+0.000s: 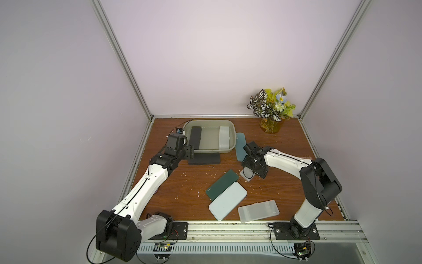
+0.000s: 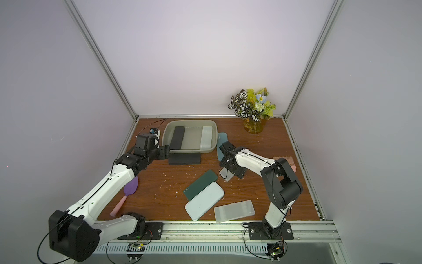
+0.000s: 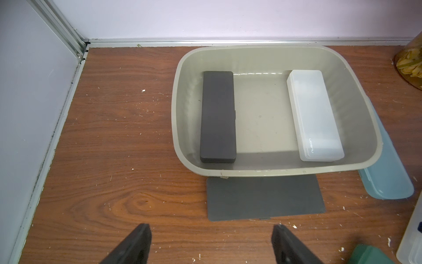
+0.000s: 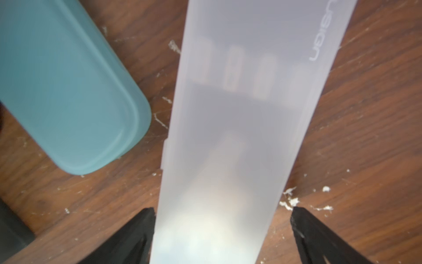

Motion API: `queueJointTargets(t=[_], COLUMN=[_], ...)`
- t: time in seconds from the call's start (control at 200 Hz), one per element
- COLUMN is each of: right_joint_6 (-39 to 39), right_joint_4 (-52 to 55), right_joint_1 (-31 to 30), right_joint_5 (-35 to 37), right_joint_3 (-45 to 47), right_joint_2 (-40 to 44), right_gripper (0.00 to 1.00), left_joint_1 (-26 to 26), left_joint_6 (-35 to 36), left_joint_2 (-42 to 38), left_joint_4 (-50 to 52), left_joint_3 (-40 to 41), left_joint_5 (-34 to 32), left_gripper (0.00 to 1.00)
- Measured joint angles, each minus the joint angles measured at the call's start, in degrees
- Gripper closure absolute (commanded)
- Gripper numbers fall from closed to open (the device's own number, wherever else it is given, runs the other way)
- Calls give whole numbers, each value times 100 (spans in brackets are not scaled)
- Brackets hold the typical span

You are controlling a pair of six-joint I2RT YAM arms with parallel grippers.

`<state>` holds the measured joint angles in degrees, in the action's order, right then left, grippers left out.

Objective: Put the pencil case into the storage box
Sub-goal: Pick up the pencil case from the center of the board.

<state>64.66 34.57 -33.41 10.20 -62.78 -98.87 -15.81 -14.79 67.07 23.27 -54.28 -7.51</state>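
Pale lilac walls (image 1: 205, 57), aluminium corner posts (image 1: 121, 57) — scuffed wood-grain tabletop (image 1: 182, 189), flower vase (image 1: 271, 126) far back.

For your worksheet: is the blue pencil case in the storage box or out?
Out. The blue pencil case lies on the table beside the storage box.

Wood-grain desk (image 1: 285, 146), flecked with white crumbs. Directly on it stood the storage box (image 1: 210, 150) at the far left, with a dark grey case (image 1: 204, 158) just before it and a teal case (image 1: 240, 141) beside its right wall. A frosted case (image 1: 246, 177) lay nearer the centre. A dark green case (image 1: 220, 186) touched a pale case (image 1: 228, 201). A second frosted case (image 1: 258, 210) lay near the front. Also present were a flower vase (image 1: 271, 125), a purple scoop (image 2: 131, 186) and, at the right edge, possibly a pink brush (image 2: 284, 158).
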Motion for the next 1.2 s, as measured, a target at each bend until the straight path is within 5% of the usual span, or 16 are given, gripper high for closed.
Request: queueJointTargets(t=[0.21,0.596,0.921,1.201], right_joint_6=[-81,-361,-1123,-2328], right_joint_4=[-35,-452,127,1012], right_joint_1=[129,278,190,-26], right_joint_5=[2,-146,-188,-192], right_joint_3=[37,358,632,-1438], right_joint_2=[0,11,817,1217], right_gripper=[2,30,38,41], left_joint_1=[11,13,13,13], left_joint_6=[2,0,2,-39], left_joint_2=[-20,-7,-4,-7], left_joint_4=[2,-55,-83,-83], left_joint_3=[28,131,186,186], left_joint_5=[0,90,129,33], left_gripper=[17,17,17,17])
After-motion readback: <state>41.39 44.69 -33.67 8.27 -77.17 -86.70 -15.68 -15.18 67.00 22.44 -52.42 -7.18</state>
